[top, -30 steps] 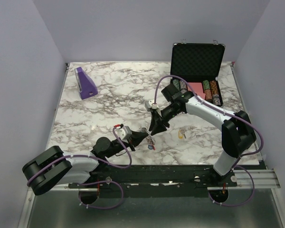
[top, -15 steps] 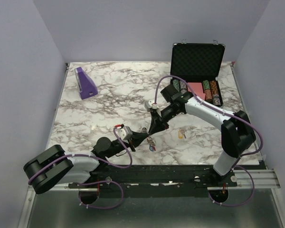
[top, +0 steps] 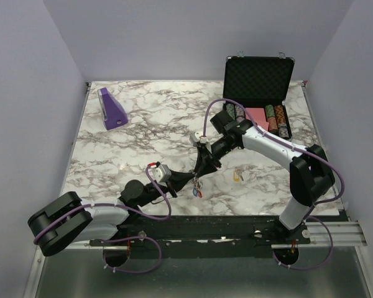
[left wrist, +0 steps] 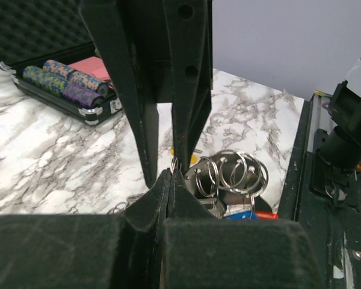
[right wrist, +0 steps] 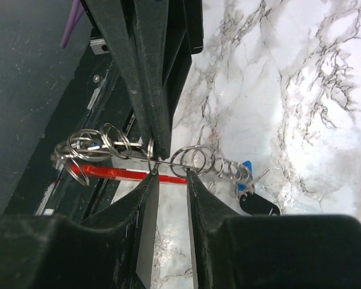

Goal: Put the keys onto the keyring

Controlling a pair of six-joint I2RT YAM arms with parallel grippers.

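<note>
From above, the left gripper [top: 183, 180] reaches out low over the near part of the marble worktop [top: 143, 136], and the right gripper [top: 199, 174] comes down at a slant to meet it almost tip to tip. The keyring [top: 196, 188] hangs just below and in front of the left gripper's tips, clear of the worktop. A yellow key [top: 238, 176] lies alone on the worktop, off to the right gripper's outer side. The open poker chip case [top: 258, 93] stands far behind the right gripper, and a purple wedge [top: 112, 109] lies far beyond the left one. In the left wrist view, the left gripper [left wrist: 168, 180] is pressed closed, pinching a thin wire ring of the keyring [left wrist: 234, 171] at its very tips. The rest of the bunch hangs just to its right, a blue key [left wrist: 240, 211] showing under the rings. The right gripper's two fingers [left wrist: 189, 90] stand straight ahead, reaching down to those tips. In the right wrist view, the right gripper [right wrist: 170, 176] has its jaws a little apart with a clear gap, clamped on nothing I can make out. The chain of rings [right wrist: 195, 159] runs across just beyond its tips, beside a straight red piece [right wrist: 114, 173]. A blue-headed key [right wrist: 244, 171] and a dark tag [right wrist: 257, 206] hang at the right end.
</note>
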